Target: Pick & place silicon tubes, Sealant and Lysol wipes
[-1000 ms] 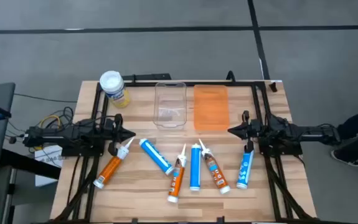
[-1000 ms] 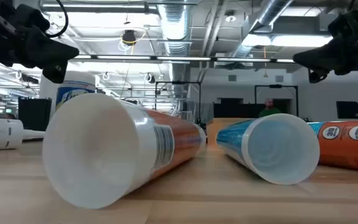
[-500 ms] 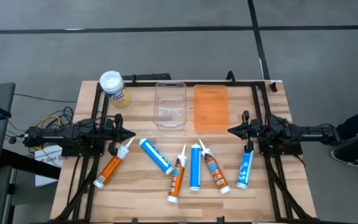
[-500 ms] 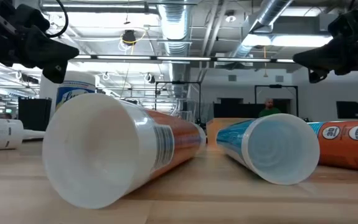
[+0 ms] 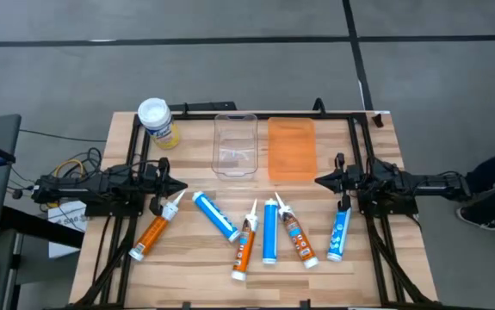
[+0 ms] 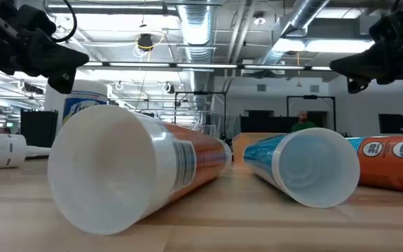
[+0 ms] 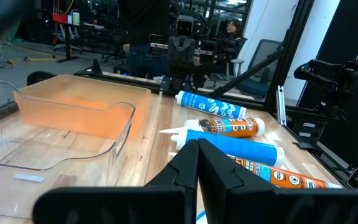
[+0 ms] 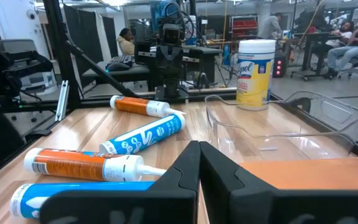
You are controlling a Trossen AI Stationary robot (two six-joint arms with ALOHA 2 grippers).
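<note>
The clear bin (image 5: 235, 145) stands at the back middle of the worktop (image 5: 187, 267), and the orange bin (image 5: 291, 148) is just beside it on the right. The Lysol wipes (image 5: 157, 121) stand upright to the left of the clear bin, near the back corner. Six tubes (image 5: 269, 231) lie in a row in front of the clear bin. The left tool (image 5: 181, 188) hovers left of the clear bin, the right tool (image 5: 320, 181) right of the orange bin; both are closed tight and hold nothing.
</note>
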